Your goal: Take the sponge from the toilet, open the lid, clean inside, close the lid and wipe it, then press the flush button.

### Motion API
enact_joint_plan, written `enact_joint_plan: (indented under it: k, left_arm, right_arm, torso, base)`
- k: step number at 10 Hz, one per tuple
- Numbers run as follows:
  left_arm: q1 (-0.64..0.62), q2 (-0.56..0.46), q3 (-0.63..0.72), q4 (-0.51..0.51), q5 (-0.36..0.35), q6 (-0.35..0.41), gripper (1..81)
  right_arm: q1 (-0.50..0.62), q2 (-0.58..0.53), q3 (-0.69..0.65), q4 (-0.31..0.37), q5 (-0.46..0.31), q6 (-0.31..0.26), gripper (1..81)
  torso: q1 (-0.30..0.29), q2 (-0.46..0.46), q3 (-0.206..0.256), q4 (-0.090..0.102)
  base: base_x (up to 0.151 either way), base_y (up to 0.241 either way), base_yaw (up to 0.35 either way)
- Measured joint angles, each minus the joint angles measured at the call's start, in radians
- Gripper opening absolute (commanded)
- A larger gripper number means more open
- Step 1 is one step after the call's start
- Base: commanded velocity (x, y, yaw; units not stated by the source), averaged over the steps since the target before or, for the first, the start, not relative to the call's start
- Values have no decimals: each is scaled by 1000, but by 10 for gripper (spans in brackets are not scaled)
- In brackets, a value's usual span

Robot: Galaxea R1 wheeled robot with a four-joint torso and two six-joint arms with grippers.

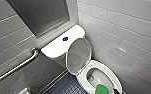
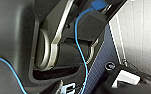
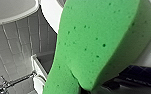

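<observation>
1 sponge (image 1: 101, 89), 1 toilet (image 1: 96, 65), lid (image 1: 78, 55) up, 1 flush button (image 1: 65, 38)

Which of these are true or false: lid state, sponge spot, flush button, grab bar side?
1. The lid of the toilet stands open. True.
2. The sponge lies on the tank. False: it is at the near end of the bowl.
3. The flush button is dark and sits in the tank top. True.
4. In the head view the grab bar is on the wall right of the toilet. False: it is on the left wall.
</observation>
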Motion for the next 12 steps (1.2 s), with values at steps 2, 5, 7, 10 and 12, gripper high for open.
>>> enact_joint_plan:
  k: [2,5,7,10,12]
  left_arm:
    - [-32,-42,27,-26,-7,-11,811]
    - [-56,-132,121,-51,-21,-20,811]
    - [-110,-236,210,-74,-35,-23,811]
    - [-189,-313,291,-116,-50,-27,811]
    - [-270,-378,335,-134,-52,-51,811]
  right_arm:
    - [0,0,-5,0,0,0,10]
    - [0,14,-20,0,4,0,10]
    - [0,21,-24,0,-4,0,10]
    - [0,41,-34,0,-16,0,10]
    - [0,57,-43,-7,-62,-1,10]
  torso:
    - [-4,8,0,0]
    - [-49,81,0,-24]
    - [-91,147,0,-90]
    - [-113,185,0,-156]
    - [-115,188,0,-159]
  base:
    - [0,0,0]
    - [0,0,0]
    - [0,0,0]
    - [0,0,0]
    - [0,0,0]
